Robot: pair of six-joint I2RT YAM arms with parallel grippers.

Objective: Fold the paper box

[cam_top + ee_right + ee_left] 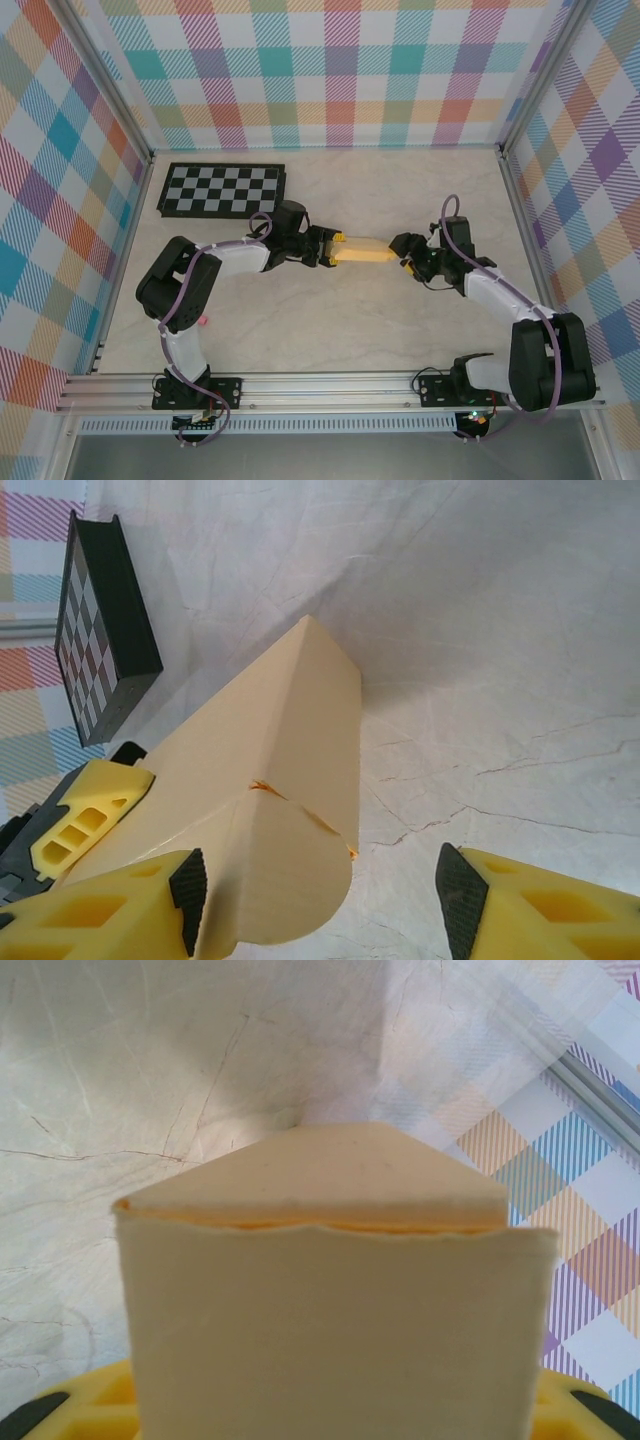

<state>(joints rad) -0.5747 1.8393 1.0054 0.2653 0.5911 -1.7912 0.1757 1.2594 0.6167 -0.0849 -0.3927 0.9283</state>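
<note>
Your right pincer [322,905] sits nearest the lens in the right wrist view; its yellow fingers [540,910] with black pads stand apart, released; one pad lies just beside the rounded end flap of the yellow-orange thin-card paper box [290,730], and the other is well clear of it. Your left pincer [333,250] is clenched on the opposite end of the paper box; from the left wrist, its broad pale face rises between the yellow fingertips, with a tapered flap beyond. The paper box spans the gap between both pincers over the middle of the pale marbled worktop [350,330]; whether it touches that surface you cannot tell. Beyond the left arm, close by its wrist, a black-framed black-and-white checkerboard [222,189] lies flat near the rear wall.
</note>
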